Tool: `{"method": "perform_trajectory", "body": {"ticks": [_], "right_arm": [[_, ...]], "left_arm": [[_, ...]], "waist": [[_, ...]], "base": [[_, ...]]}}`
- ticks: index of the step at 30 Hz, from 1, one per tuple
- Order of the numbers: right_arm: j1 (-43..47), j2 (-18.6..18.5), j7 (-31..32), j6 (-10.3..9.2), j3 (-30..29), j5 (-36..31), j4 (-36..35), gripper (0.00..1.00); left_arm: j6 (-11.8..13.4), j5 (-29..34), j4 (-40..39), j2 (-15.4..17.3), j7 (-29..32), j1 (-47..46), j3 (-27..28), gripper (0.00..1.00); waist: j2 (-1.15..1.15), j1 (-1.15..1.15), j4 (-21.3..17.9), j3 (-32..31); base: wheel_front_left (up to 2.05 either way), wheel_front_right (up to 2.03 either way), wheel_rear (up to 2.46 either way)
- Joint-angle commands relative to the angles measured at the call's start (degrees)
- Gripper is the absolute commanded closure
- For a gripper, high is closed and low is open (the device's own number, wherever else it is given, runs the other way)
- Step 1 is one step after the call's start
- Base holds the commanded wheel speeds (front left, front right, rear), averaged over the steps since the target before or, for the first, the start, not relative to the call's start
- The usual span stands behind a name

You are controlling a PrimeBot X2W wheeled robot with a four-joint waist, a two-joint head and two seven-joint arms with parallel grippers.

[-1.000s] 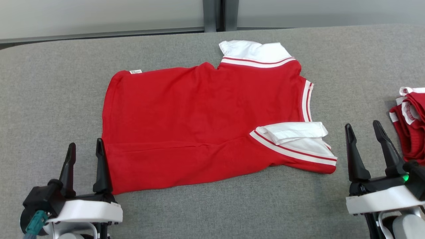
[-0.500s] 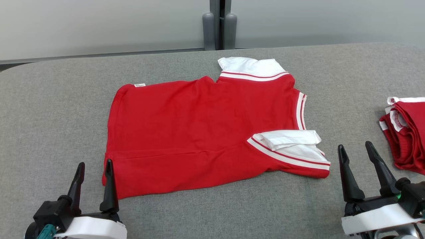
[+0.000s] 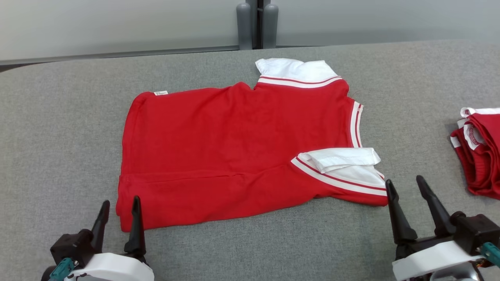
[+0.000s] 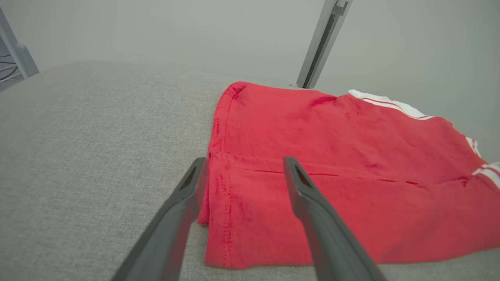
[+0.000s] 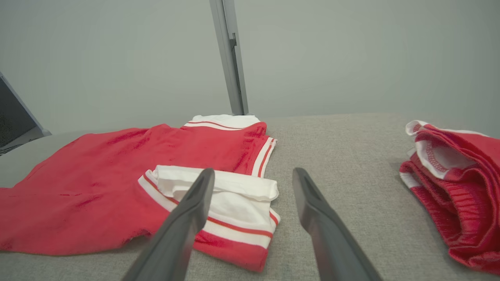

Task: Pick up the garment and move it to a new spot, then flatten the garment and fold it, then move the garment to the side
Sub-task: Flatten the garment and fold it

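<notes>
Left tool [image 3: 120,200] and right tool [image 3: 403,178], both apart, neared the garment [image 3: 234,148] on the grey table [image 3: 58,117]; pale wall [image 3: 117,27] behind.

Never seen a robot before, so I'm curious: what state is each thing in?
Red shirt: lying spread out, sleeve folded over.
Left hand: open, empty, at shirt's corner.
Right hand: open, empty, beside the sleeve.
Other clothes: bundled at the right.

Vs. 1 s ago both arms moved inward: L gripper [image 3: 121,200] now straddles near-left corner of garment [image 3: 234,148], R gripper [image 3: 404,179] now just beside near-right sleeve [image 3: 343,168], no longer well apart.
</notes>
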Motion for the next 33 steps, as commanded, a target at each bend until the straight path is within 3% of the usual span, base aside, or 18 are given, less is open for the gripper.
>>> {"method": "perform_trajectory", "body": {"ticks": [1,15,16,17,19,25,33], "right_arm": [[-0.6,-0.1,-0.1,-0.02,0.1,0.3,0.5,0.0],[-8.7,-0.2,-1.6,-0.02,4.0,4.1,17.9,0.0],[-9.0,-0.1,-1.6,-0.02,4.4,5.0,18.5,0.0],[-9.2,-0.1,-1.8,-0.02,4.8,5.4,19.0,0.55],[-9.7,-0.5,-1.8,-0.02,5.3,6.2,19.9,1.0],[-8.3,-1.7,-2.4,-0.08,4.7,7.7,18.1,1.0],[1.7,-1.0,1.6,-0.08,1.0,8.1,9.5,1.0]], "left_arm": [[-0.2,-0.4,0.6,0.1,0.2,-0.7,0.0,0.0],[-3.4,-6.6,16.0,-1.8,0.2,-6.6,-0.2,0.0],[-3.7,-6.8,16.3,-1.8,0.2,-6.8,-0.4,0.53],[-3.9,-7.0,16.3,-1.8,0.1,-7.0,-0.5,1.0],[-3.9,-6.6,15.8,-1.5,-0.3,-7.2,-0.6,1.0],[-3.1,-5.4,10.2,0.2,-1.2,-6.1,-0.3,1.0],[-1.0,-5.2,1.9,3.2,4.4,-0.1,0.0,1.0]], "waist": [[0.0,0.0,0.0,0.6],[0.0,0.0,0.6,6.4],[0.0,0.0,0.6,6.6],[0.0,0.0,0.6,6.7],[0.0,0.0,0.7,6.8],[0.0,0.0,1.5,5.5],[0.0,0.0,2.4,0.2]], "base": [[0.0,0.0,0.0],[0.0,0.0,0.0],[0.0,0.0,0.0],[0.0,0.0,0.0],[0.0,0.0,0.0],[0.0,0.0,0.0],[0.0,0.0,0.0]]}}
